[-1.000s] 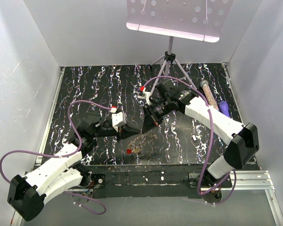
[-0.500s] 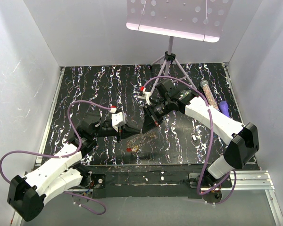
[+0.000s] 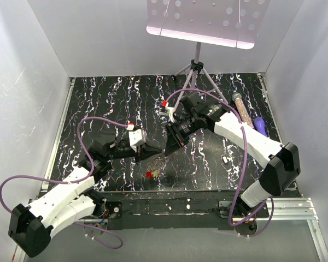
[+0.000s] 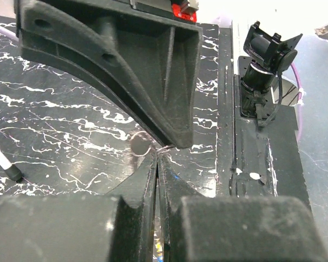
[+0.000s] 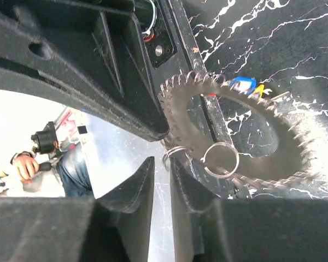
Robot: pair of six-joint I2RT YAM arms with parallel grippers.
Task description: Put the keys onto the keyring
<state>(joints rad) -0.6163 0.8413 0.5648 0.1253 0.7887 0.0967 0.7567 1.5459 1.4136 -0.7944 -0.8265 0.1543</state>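
Right wrist view: toothed keyring [image 5: 287, 147] hangs at left gripper, which is closed; right gripper slightly open, not pinching its small ring. Keys [image 5: 243, 85] w/ blue, yellow heads just behind.

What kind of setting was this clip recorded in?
Probably a lab test booth rather than a home. Plain white walls box in a black marbled tabletop, and a perforated panel on a tripod stands at the back.
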